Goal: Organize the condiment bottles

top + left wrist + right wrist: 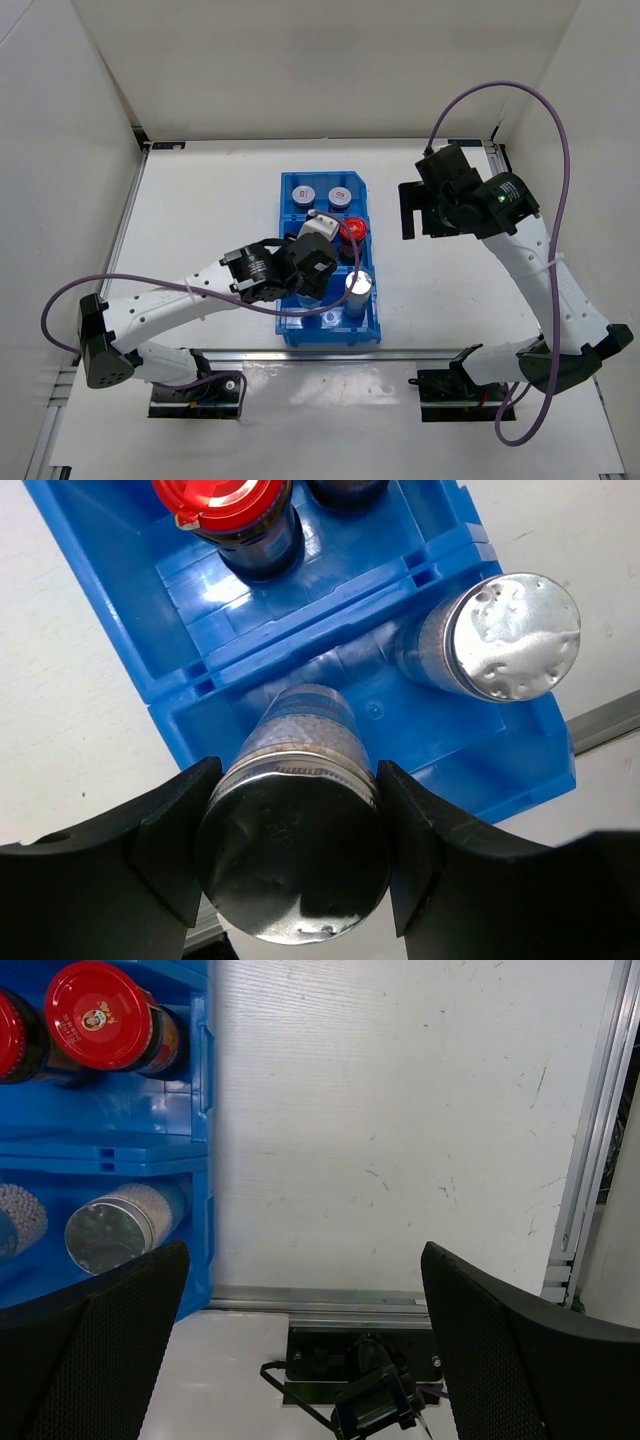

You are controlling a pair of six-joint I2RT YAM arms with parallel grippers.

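Silver-capped bottle (292, 865), gripped by left hand (297, 830), hides tray (480, 770) floor beneath

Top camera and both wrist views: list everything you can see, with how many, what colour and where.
Tray: one, blue, three compartments, middle of the table.
Grey-lid bottles: two, grey lids with red marks, far compartment.
Red-cap bottles: two, dark with red caps, middle compartment.
Silver-cap bottles: two, shiny caps, near compartment, one gripped.
Table: one, white, under the tray.
Cables: two, purple, one on each arm.
Left gripper: one, black, shut on a silver-cap bottle.
Right gripper: one, black, open, over bare table right of the tray.
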